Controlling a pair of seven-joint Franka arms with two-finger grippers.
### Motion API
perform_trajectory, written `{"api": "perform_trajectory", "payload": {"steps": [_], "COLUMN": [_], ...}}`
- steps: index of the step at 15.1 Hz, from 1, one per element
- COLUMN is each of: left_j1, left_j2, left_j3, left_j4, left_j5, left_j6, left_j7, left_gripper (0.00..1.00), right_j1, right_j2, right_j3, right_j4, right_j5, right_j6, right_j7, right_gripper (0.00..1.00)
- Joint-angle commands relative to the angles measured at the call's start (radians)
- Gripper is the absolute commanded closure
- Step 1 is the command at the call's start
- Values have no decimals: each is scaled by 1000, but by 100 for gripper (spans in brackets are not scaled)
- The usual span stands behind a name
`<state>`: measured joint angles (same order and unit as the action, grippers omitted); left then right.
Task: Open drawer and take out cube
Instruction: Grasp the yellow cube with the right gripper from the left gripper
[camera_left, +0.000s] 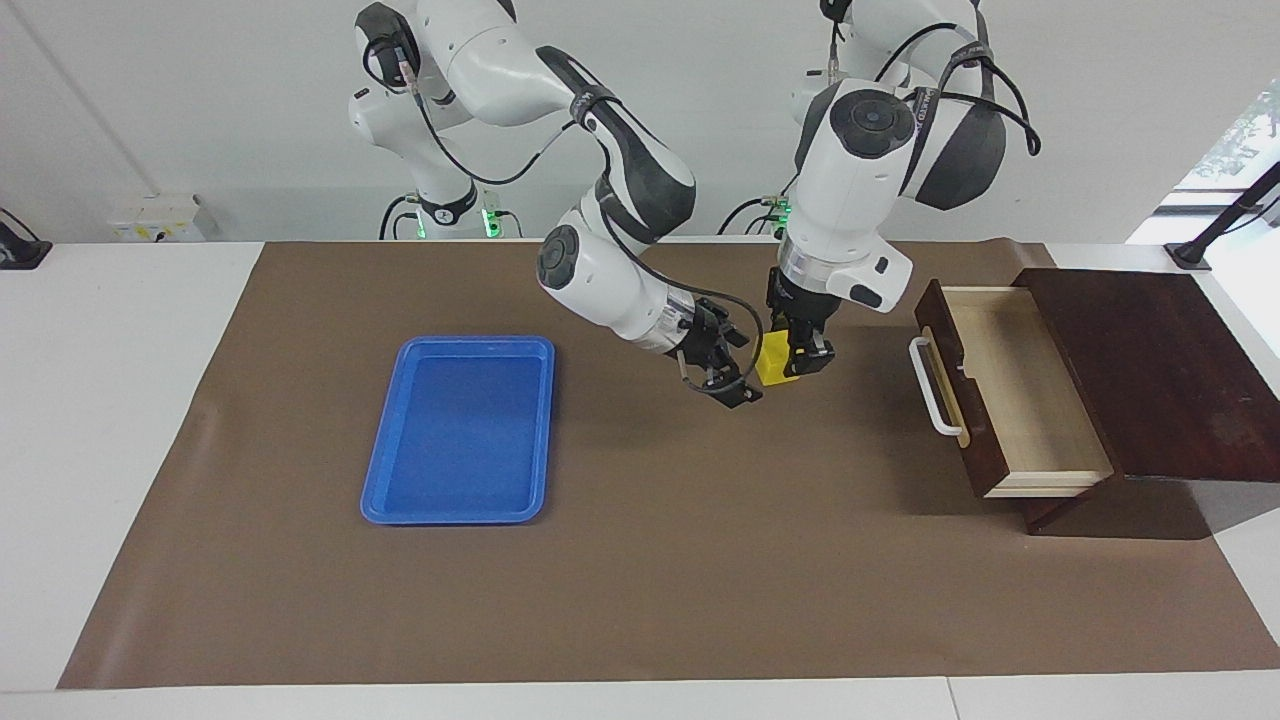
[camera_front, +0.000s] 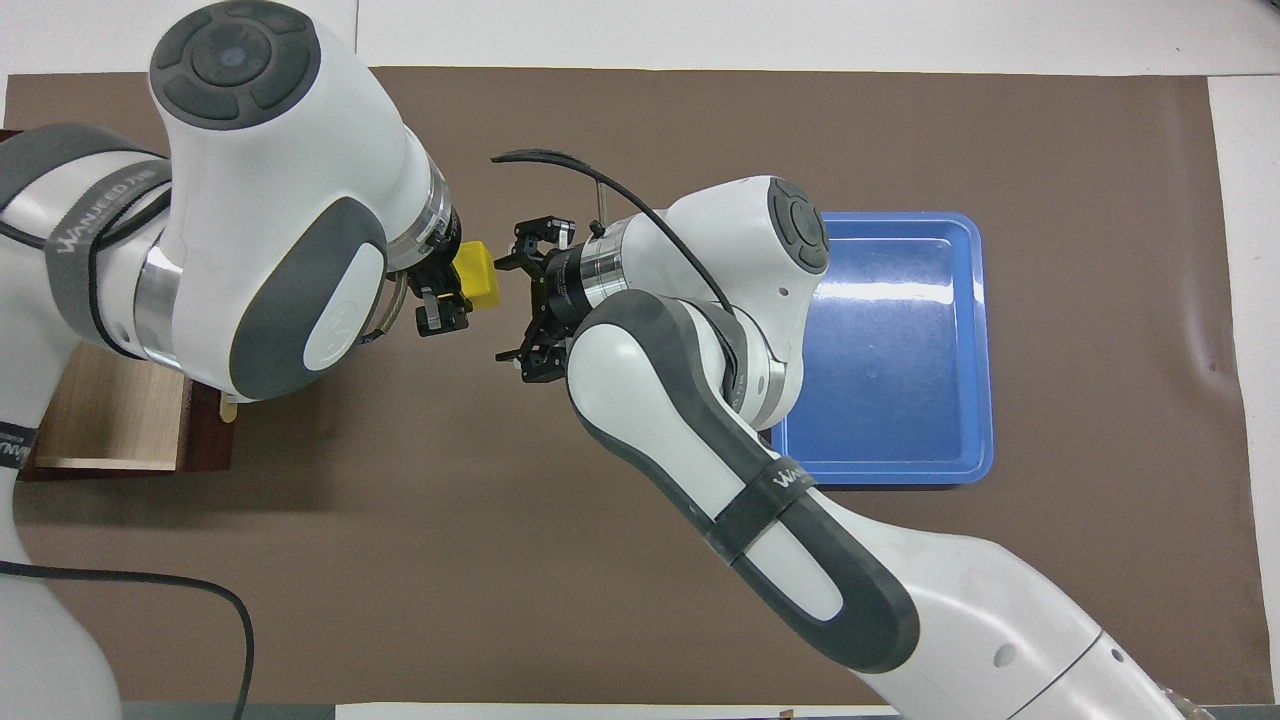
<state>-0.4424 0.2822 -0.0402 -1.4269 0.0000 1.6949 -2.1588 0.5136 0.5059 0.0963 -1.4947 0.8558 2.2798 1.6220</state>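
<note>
The yellow cube hangs above the brown mat, with my left gripper shut on it from above. My right gripper is open and lies sideways, its jaws facing the cube. In the overhead view a small gap shows between its fingertips and the cube. The drawer stands pulled open at the left arm's end of the table, its pale interior showing nothing inside. The white handle faces the middle of the table.
A flat blue tray lies on the mat toward the right arm's end, with nothing in it. The dark cabinet top covers the rest of the drawer unit. The brown mat spreads across the table.
</note>
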Motion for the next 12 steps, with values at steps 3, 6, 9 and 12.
{"api": "perform_trajectory", "payload": {"steps": [3,6,9,12], "left_j1": [-22,-24,-25,-27], "left_j2": [-3,-5,-5,-8], "left_j3": [14,14,14,14], "left_j4": [-32,-32,-38,-47], "left_j5": [-15,-15,-15,-15], "left_j6": [35,37,40,48], "left_j7": [-13,-13,-13,-13], "left_gripper": [100,100,100,100], "right_j1": [-12,-6,-3,-1], "right_j2": [43,42,42,42], "right_j3": [0,-1,-1,-1], "right_j4": [96,96,96,97], "right_j5": [-38,-38,-43,-50], "right_j6": [-54,-57,-56,-57], "right_j7": [70,78,81,84], "right_gripper": [0,0,0,0]}}
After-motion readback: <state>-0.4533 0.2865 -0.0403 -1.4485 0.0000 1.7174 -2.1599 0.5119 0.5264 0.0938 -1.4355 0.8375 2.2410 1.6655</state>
